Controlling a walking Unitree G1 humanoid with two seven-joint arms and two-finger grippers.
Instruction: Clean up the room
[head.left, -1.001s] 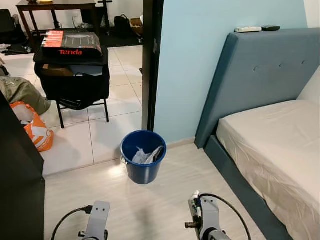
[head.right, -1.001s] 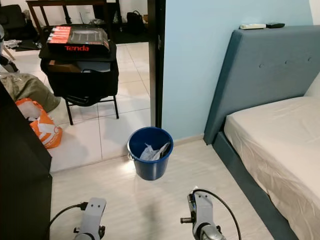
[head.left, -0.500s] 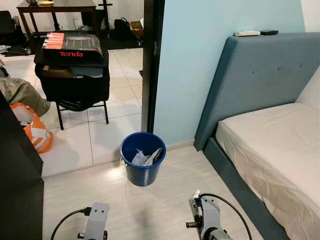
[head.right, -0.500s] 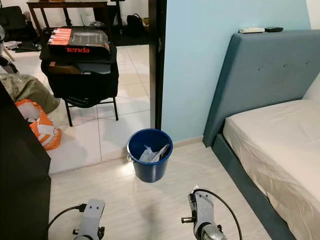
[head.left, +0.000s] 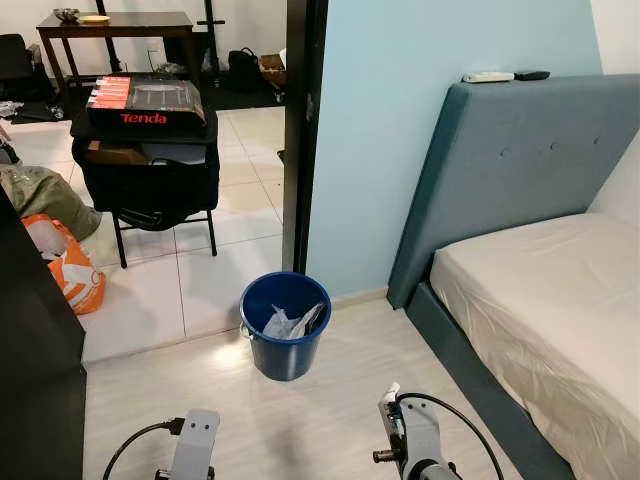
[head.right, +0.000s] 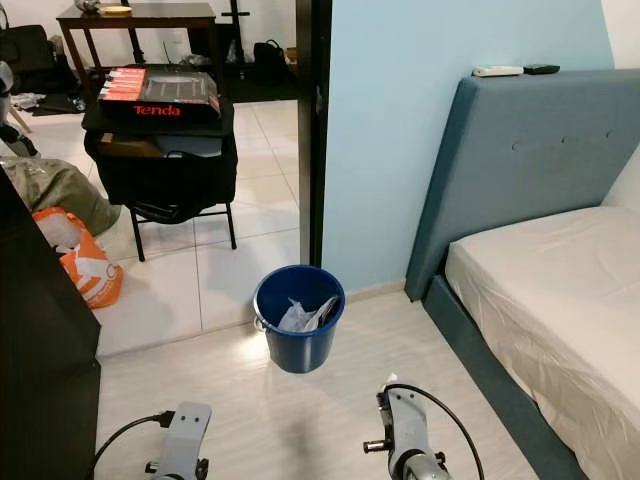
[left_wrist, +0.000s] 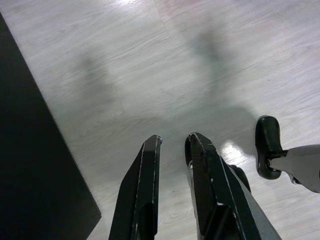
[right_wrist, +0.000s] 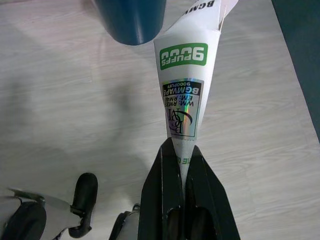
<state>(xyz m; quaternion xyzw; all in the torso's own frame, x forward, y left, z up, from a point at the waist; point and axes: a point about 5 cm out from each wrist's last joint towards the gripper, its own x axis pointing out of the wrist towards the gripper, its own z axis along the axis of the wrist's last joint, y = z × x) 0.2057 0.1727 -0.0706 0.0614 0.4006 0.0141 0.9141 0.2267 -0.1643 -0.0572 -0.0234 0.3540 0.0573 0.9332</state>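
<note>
Blue plastic bin, holding crumpled white litter, stands on the pale wood-look floor beside the doorway, near the bed. Right end effector is clamped on a flattened white printed packet, held low over the floor with the bin just ahead of the packet's far end. Left end effector hangs idle, its 2 fingers slightly parted and empty. Risk: a light, flat packet released short of the rim could flutter onto the floor, or the arm could knock the bin over. Packet print is only partly legible; both arms are cut off at the head views' lower edge.
</note>
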